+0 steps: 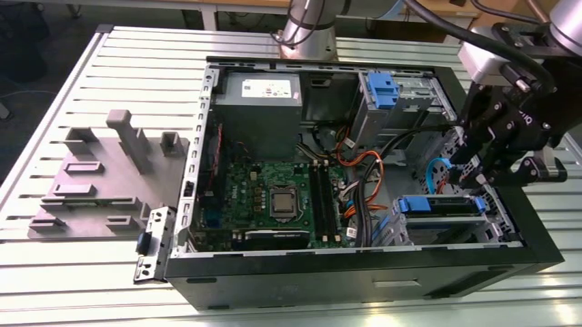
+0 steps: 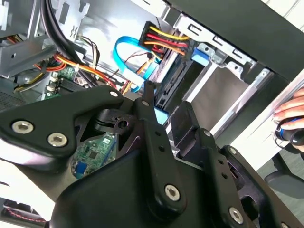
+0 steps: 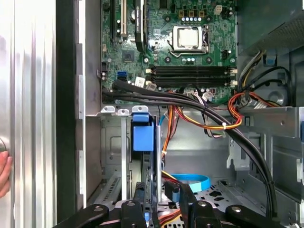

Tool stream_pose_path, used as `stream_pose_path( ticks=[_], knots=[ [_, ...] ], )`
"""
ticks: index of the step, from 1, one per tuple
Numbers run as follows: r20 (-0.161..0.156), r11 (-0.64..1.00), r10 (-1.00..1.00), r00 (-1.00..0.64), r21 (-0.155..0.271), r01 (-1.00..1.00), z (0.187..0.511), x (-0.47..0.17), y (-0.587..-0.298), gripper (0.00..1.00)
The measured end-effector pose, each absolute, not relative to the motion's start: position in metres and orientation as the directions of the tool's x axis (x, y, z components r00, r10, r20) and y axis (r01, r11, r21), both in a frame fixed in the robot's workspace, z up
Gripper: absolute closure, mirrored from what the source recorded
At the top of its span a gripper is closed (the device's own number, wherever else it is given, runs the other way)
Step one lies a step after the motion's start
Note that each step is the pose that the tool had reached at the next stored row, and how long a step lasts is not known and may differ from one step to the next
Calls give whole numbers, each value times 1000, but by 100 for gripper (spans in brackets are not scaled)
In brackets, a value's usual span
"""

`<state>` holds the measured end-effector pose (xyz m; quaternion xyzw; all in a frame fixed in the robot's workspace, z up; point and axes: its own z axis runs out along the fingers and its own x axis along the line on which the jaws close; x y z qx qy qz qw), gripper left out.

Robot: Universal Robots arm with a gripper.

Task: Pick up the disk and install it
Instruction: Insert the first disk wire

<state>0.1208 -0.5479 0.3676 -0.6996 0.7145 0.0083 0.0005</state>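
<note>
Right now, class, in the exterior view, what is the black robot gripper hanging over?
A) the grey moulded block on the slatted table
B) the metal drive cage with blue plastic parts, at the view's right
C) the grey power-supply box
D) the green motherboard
B: the gripper hangs just above the metal drive cage at the exterior view's right, well away from the green motherboard.

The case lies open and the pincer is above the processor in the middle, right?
Not quite. In the exterior view the pincer is at the drive cage at that view's right end of the open computer case, not above the processor.
</note>
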Motion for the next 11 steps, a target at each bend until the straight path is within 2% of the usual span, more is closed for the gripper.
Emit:
stream_pose_path(
  ticks=[11],
  knots=[
    [-9,21,-1000,-21,16,-1000,355,122,-548,58]
  ],
)
